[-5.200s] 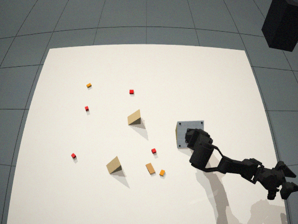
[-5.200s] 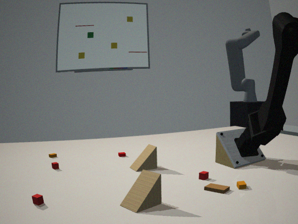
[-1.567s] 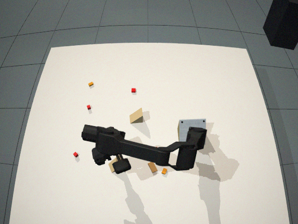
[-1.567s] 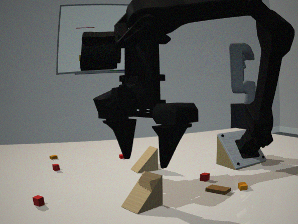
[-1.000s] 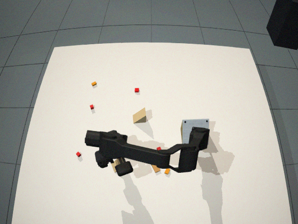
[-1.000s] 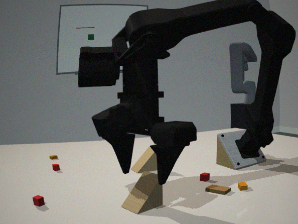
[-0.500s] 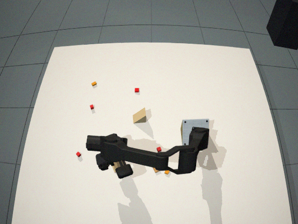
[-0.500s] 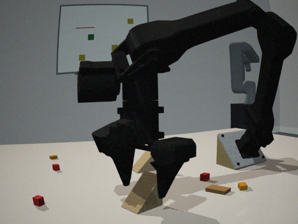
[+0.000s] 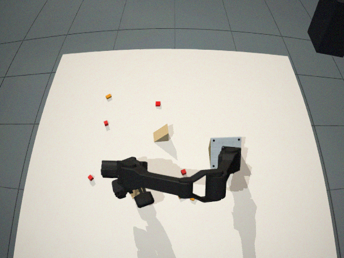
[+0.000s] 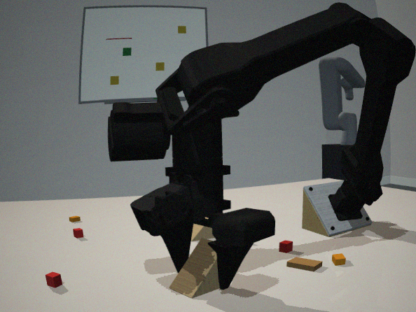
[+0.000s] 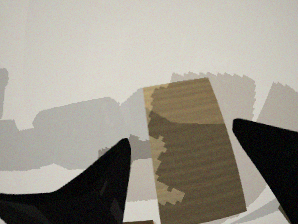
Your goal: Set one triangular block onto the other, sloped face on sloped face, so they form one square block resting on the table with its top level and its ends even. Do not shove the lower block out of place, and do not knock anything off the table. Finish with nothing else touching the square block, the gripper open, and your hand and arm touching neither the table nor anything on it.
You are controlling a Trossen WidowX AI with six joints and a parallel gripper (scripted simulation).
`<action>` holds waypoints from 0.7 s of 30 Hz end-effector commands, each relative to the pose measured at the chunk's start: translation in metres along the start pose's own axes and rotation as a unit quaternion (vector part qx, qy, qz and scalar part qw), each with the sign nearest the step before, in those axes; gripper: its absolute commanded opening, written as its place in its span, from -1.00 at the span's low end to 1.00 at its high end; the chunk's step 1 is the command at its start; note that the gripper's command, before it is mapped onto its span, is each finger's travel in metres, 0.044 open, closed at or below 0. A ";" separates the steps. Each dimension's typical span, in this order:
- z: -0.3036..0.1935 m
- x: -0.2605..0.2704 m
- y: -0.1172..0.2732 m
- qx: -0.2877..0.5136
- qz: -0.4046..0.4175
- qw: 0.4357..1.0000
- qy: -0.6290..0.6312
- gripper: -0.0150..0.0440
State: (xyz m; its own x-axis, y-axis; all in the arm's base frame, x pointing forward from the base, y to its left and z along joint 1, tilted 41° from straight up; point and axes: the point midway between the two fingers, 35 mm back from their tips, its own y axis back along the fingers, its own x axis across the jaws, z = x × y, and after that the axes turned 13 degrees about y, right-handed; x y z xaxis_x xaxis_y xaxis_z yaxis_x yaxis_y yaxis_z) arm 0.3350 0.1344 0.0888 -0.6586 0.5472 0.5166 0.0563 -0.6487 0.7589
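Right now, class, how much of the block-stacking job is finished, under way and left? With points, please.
Finished: no stacking; the far triangular block [image 9: 161,133] [image 10: 201,232] stands apart. Under way: the open gripper [image 10: 201,280] [image 11: 182,135] straddles the near triangular block [image 10: 196,267] [image 11: 192,150], with gaps beside it in the wrist view. Left: gripping, lifting, turning, setting slope on slope, releasing and backing away.

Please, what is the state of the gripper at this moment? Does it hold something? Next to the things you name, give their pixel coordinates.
Gripper [image 10: 202,280] [image 11: 182,135]: open, fingers on both sides of a triangular block [image 10: 194,271] [image 11: 192,150], not holding it.
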 end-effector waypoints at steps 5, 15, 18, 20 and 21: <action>-0.002 0.000 -0.003 0.002 0.003 1.000 -0.005 0.20; -0.002 0.000 -0.003 0.002 0.003 1.000 -0.005 -0.23; -0.002 0.000 0.003 0.002 0.003 1.000 -0.005 -0.49; -0.001 0.000 0.012 0.002 0.002 1.000 -0.003 -0.49; -0.001 0.000 0.017 0.002 0.002 1.000 -0.003 -0.49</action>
State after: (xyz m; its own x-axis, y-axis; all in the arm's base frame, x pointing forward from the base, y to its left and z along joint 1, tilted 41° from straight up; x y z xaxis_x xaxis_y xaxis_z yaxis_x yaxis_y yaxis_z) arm 0.3310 0.1289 0.0911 -0.6434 0.5489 0.5336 0.0757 -0.6480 0.7579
